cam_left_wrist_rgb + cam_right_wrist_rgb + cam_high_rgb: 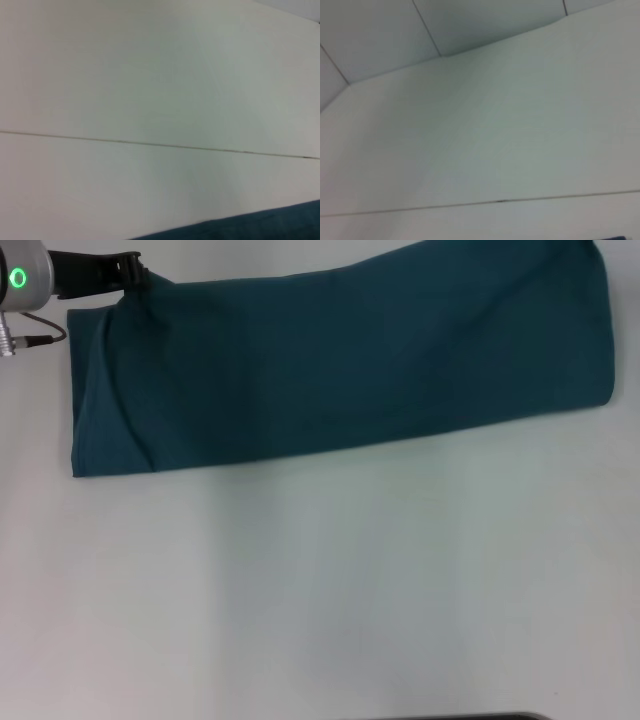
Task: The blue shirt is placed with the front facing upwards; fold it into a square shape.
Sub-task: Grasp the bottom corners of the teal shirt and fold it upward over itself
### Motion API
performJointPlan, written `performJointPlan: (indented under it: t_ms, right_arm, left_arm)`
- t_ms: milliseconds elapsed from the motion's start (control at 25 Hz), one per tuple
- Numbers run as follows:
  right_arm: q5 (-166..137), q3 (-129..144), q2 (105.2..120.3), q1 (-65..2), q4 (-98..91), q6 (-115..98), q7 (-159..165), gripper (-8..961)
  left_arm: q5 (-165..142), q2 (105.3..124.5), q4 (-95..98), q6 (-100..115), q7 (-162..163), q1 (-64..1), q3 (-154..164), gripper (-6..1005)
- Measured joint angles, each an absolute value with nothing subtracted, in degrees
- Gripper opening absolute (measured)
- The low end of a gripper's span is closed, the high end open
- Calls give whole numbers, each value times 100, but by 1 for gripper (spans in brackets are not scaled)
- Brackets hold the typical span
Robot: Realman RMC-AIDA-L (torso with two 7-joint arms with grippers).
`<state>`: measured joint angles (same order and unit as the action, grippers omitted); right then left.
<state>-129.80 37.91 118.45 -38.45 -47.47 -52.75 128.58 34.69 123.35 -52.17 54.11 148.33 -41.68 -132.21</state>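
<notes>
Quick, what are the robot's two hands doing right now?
Left gripper: at the far left corner of the blue shirt; closed on the fabric.
Right gripper: not in view.

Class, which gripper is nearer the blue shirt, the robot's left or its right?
That cannot be told. The left gripper is at the far left corner of the blue shirt, touching its edge. The right gripper is not visible in any view, so its distance cannot be judged.

Table (510, 125): I see only its pale top filling my view.
Seam (500, 201): thin line crossing it.
</notes>
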Motion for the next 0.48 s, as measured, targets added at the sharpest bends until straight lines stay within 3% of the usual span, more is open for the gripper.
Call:
performJointPlan:
  t_ms: [480]
  right_arm:
    - [-13006, 4364, 11868, -3968, -4273, -4212, 12853, 30]
  left_arm:
    - [3429, 12336, -4893, 4833, 14835, -4294, -13160, 20]
